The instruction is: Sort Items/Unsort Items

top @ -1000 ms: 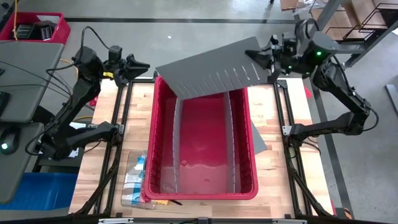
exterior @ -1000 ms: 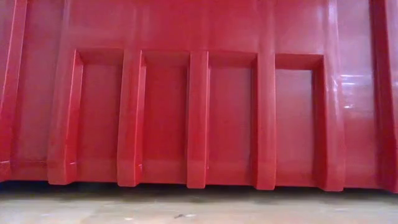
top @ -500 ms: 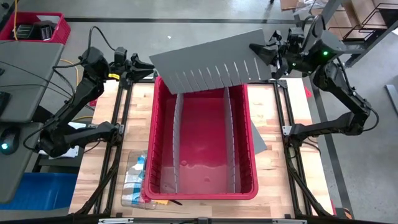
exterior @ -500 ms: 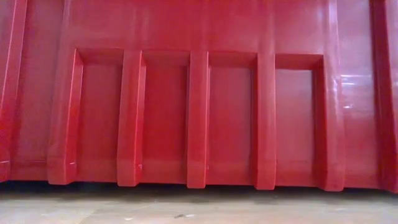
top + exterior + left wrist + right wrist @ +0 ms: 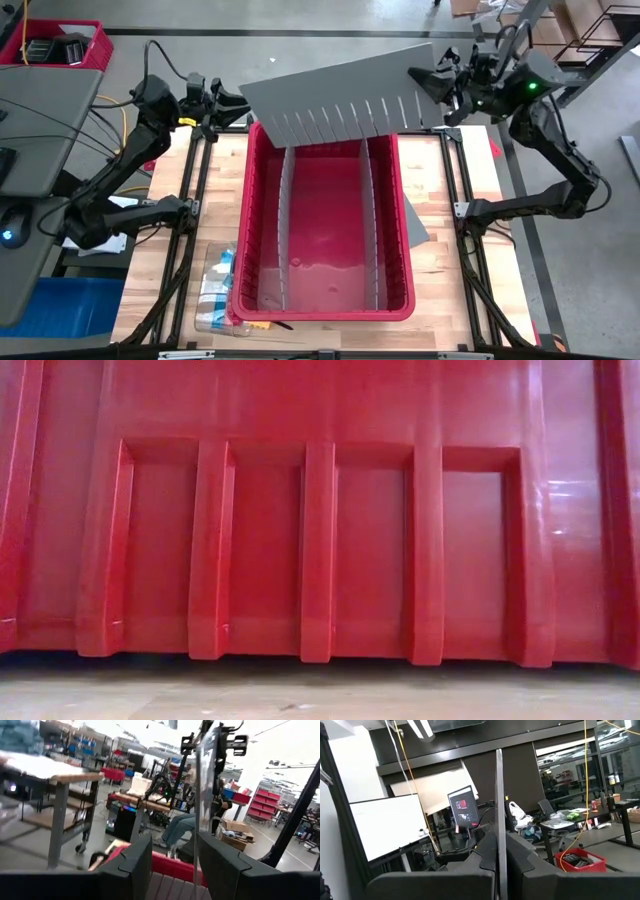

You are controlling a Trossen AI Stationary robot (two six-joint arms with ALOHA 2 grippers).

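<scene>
Right end effector [image 5: 428, 88] pinches grey slotted divider [image 5: 340, 100] above the bin's [image 5: 322, 310] far rim.

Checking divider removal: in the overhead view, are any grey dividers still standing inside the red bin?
Yes, two long grey dividers stand upright inside the red bin.

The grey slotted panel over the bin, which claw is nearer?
Right. The right claw is clamped on the grey slotted panel; the left claw sits just off its opposite end.

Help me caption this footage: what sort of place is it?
Probably a robotics lab or workshop: workbenches, red storage bins on shelving, a whiteboard behind the arms.
</scene>
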